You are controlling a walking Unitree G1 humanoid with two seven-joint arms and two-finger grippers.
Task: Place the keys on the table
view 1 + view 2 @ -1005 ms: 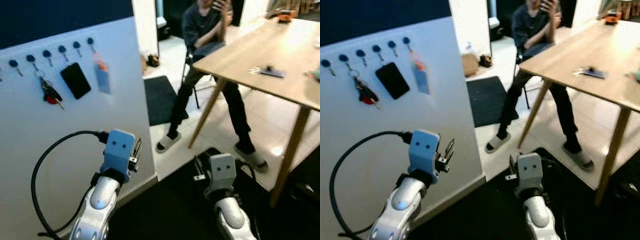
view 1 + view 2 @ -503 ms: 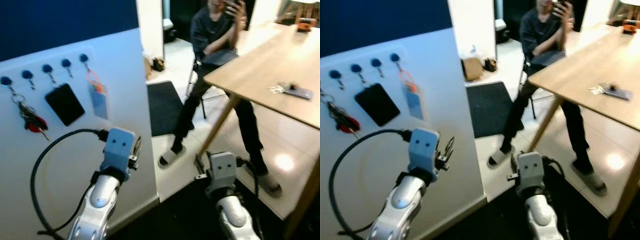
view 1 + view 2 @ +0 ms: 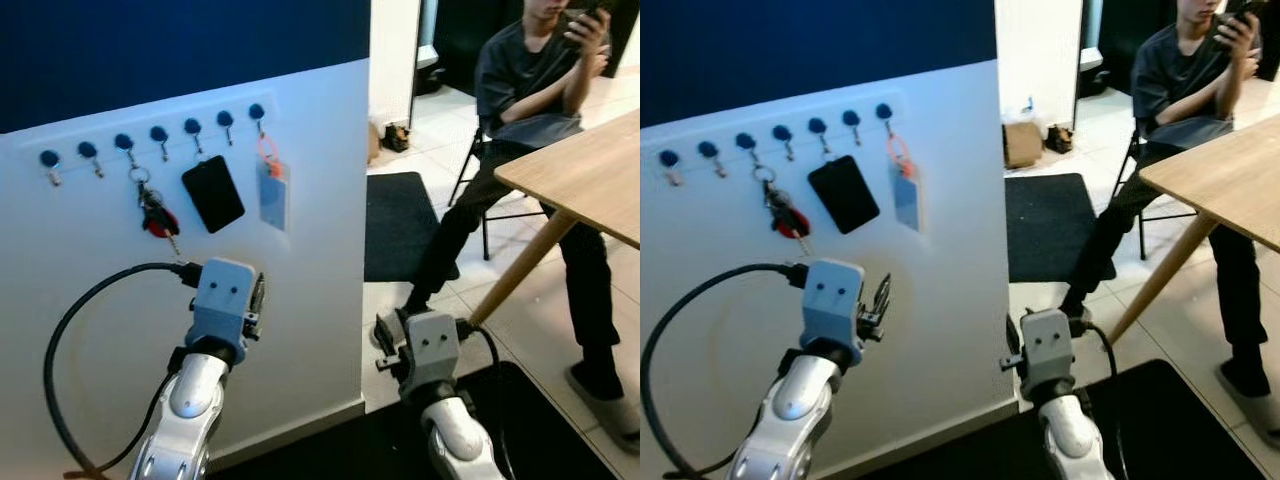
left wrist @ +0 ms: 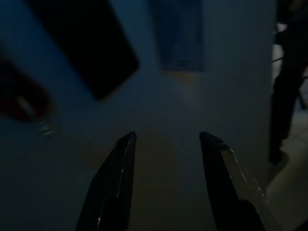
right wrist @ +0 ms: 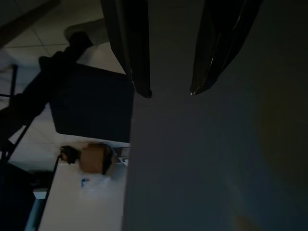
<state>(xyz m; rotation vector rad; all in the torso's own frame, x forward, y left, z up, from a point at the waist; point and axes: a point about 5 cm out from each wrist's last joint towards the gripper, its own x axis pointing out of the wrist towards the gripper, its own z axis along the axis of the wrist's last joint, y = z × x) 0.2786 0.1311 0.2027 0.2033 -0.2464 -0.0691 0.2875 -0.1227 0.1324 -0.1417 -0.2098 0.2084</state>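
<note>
The keys [image 3: 155, 212], a bunch with a red fob, hang from a blue hook on the white wall panel [image 3: 300, 300] ahead of me. They show as a dim red blur [image 4: 21, 102] in the left wrist view. My left gripper [image 4: 166, 137] is open and empty, raised in front of the panel, below and right of the keys. Lower down by the panel's right edge, my right gripper [image 5: 169, 91] is open too, with nothing between its fingers. The wooden table [image 3: 590, 180] stands at the far right.
A black case [image 3: 212, 193] and a blue badge [image 3: 270, 192] on an orange loop hang on hooks right of the keys. A person [image 3: 540, 90] sits on a chair behind the table, legs stretched under it. A dark mat [image 3: 400, 225] lies beyond the panel.
The camera has swung left: the panel with its hooks now sits more central and the table has slid to the right edge. Both arms have moved too.
</note>
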